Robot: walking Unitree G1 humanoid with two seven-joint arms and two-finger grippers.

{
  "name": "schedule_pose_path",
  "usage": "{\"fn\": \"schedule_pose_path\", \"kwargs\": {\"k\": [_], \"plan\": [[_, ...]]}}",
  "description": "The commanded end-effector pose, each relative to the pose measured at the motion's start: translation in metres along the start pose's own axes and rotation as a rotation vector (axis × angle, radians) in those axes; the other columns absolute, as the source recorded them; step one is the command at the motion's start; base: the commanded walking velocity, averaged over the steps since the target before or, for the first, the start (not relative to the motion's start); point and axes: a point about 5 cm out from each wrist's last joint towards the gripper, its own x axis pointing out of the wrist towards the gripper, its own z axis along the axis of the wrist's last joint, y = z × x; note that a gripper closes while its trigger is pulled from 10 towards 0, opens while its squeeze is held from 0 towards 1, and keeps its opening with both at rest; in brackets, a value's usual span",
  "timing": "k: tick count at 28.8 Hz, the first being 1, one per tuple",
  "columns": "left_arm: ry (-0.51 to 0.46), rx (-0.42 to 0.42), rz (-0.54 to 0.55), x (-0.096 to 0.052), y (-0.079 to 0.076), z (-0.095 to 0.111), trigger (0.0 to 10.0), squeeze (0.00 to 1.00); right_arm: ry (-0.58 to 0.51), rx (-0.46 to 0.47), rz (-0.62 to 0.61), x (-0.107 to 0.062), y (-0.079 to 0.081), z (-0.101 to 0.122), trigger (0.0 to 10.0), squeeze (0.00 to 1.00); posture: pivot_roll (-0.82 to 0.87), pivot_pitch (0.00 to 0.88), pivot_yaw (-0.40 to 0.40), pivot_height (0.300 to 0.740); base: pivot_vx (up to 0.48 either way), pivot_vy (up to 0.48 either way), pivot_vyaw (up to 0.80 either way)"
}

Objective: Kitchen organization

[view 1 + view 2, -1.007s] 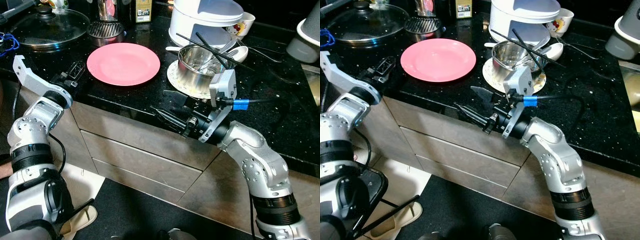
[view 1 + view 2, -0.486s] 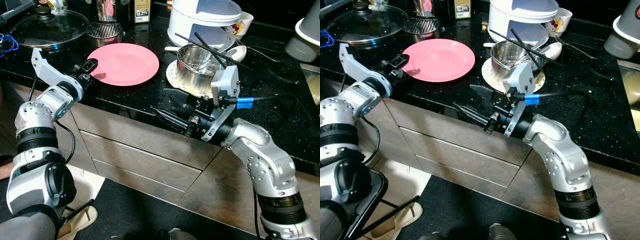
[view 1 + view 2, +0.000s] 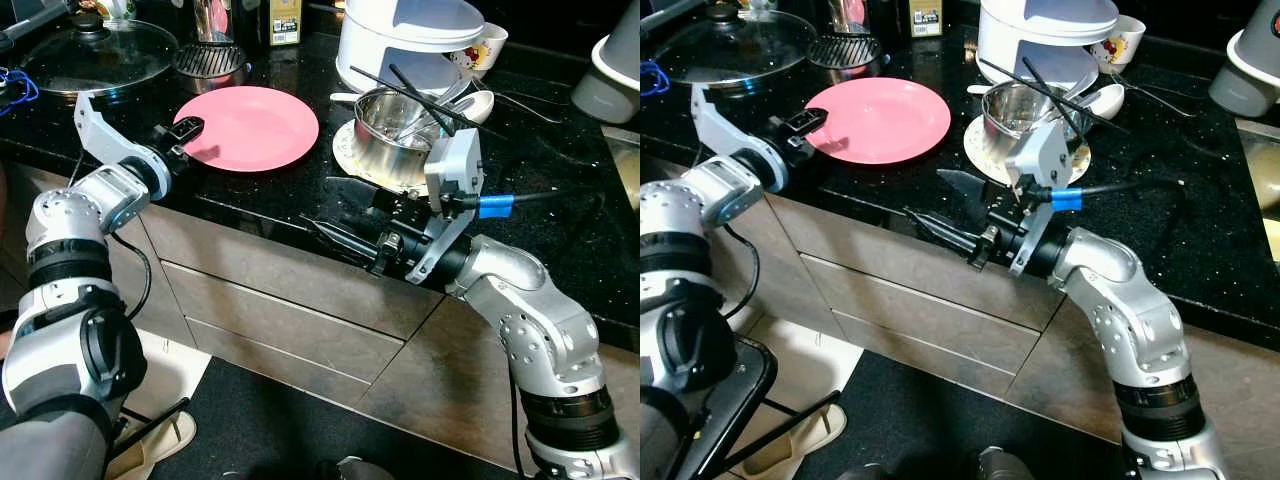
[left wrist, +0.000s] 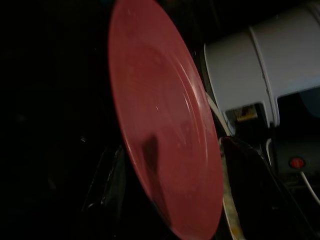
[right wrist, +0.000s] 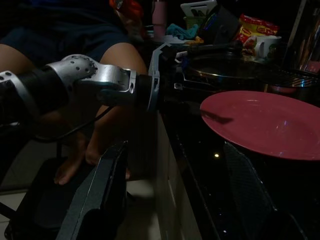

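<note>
The pink plate (image 3: 247, 126) is laid flat on the black desk (image 3: 560, 210), beside a steel bowl (image 3: 396, 122). Its near-left rim is straddled by the parted fingers of the left end effector (image 3: 186, 128). The right end effector (image 3: 345, 215) is held spread at the desk's front edge.

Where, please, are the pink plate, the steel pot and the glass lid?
pink plate (image 3: 250, 126), left eye view, centre of its face
steel pot (image 3: 378, 139), left eye view, its outer wall
glass lid (image 3: 95, 50), left eye view, the glass dome
</note>
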Motion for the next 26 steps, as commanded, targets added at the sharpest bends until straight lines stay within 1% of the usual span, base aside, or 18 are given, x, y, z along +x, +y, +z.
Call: {"fn": "schedule_pose_path", "kwargs": {"k": [1, 7, 8, 9, 10, 16, 26], "plan": [[0.085, -0.015, 0.059, 0.002, 0.013, -0.016, 10.0, 0.00, 0.000, -0.002, 0.010, -0.002, 0.002, 0.002, 10.0, 0.00, -0.04, 0.107, -0.064, 0.740, 0.000, 0.000, 0.00], [0.108, -0.004, 0.055, 0.006, 0.008, -0.017, 10.0, 0.00, 0.003, -0.007, 0.009, -0.003, 0.002, 0.003, 10.0, 0.00, -0.04, 0.098, -0.062, 0.740, 0.000, 0.000, 0.00], [0.112, -0.003, 0.055, 0.006, 0.007, -0.016, 9.8, 0.00, 0.004, -0.009, 0.008, -0.003, 0.002, 0.004, 10.0, 0.00, -0.05, 0.100, -0.060, 0.740, 0.000, 0.000, 0.00], [0.116, -0.002, 0.054, 0.006, 0.006, -0.016, 9.8, 0.00, 0.004, -0.009, 0.008, -0.003, 0.002, 0.004, 10.0, 0.00, -0.05, 0.100, -0.059, 0.740, 0.000, 0.000, 0.00], [0.115, -0.002, 0.063, 0.006, 0.006, -0.015, 0.0, 0.00, 0.004, -0.009, 0.007, -0.003, 0.002, 0.004, 10.0, 0.00, -0.05, 0.101, -0.058, 0.740, 0.000, 0.000, 0.00], [0.123, -0.002, 0.084, 0.005, 0.009, -0.013, 0.0, 0.00, 0.006, -0.011, 0.000, -0.004, 0.002, 0.005, 10.0, 0.00, -0.05, 0.106, -0.055, 0.740, 0.000, 0.000, 0.00], [0.129, -0.039, 0.138, 0.002, 0.025, -0.018, 0.0, 0.00, 0.011, -0.012, -0.007, -0.005, 0.001, 0.006, 10.0, 0.00, -0.05, 0.115, -0.056, 0.740, 0.000, 0.000, 0.00]]}}
